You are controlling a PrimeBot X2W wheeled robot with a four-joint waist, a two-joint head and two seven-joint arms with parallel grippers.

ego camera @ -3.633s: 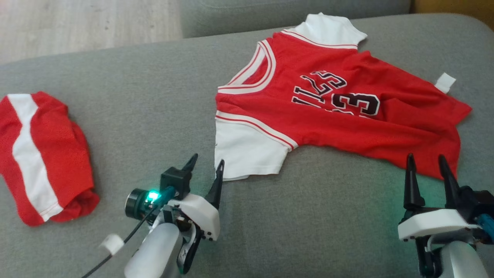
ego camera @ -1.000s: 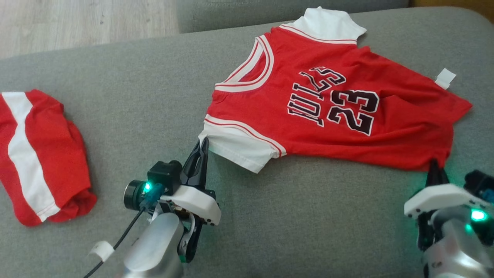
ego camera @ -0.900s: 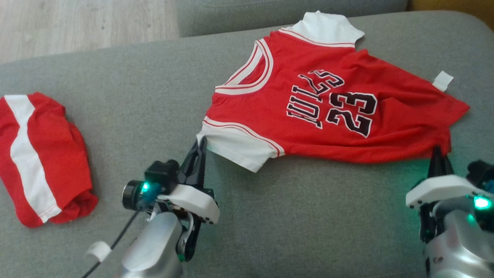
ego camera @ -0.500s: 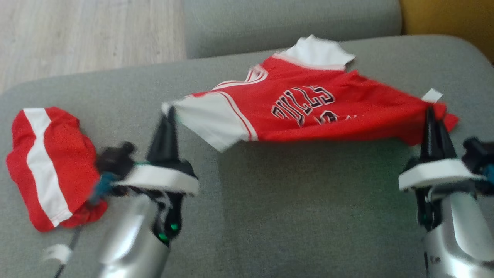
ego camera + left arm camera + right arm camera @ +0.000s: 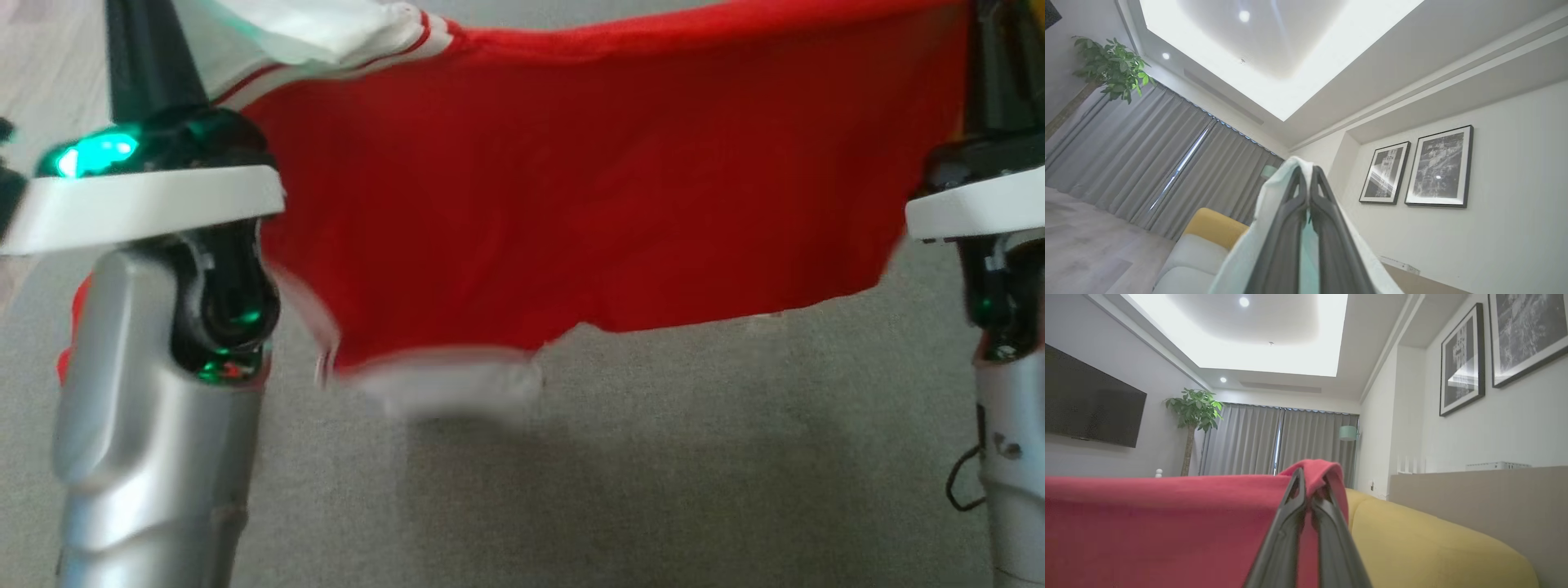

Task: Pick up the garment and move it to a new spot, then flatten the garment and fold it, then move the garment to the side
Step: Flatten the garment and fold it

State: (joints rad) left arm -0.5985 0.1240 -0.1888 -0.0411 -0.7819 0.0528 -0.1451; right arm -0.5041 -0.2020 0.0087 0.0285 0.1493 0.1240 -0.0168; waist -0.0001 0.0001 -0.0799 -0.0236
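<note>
Red garment point(image 5: 571, 204) hangs stretched between both claws, clear of grey cushion point(image 5: 653, 490) below: left gripper point(image 5: 1307, 175) clamped on white sleeve edge, right gripper point(image 5: 1308, 475) on red hem corner. Step, judged: pick-up and carry. Next: lower at new spot, spread flat.

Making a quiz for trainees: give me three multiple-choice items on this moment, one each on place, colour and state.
1. The red jersey with white sleeves, relative to the grey fabric cushion: A flat on it; B hanging above it; C tucked under it.
2. Cloth in the left jaws: A white; B red; C yellow.
3. Right jaws: A wide open; B shut on the jersey; C shut, empty.
B: cushion shows below its hem. A: white sleeve wraps them. B: red cloth is pinched.
</note>
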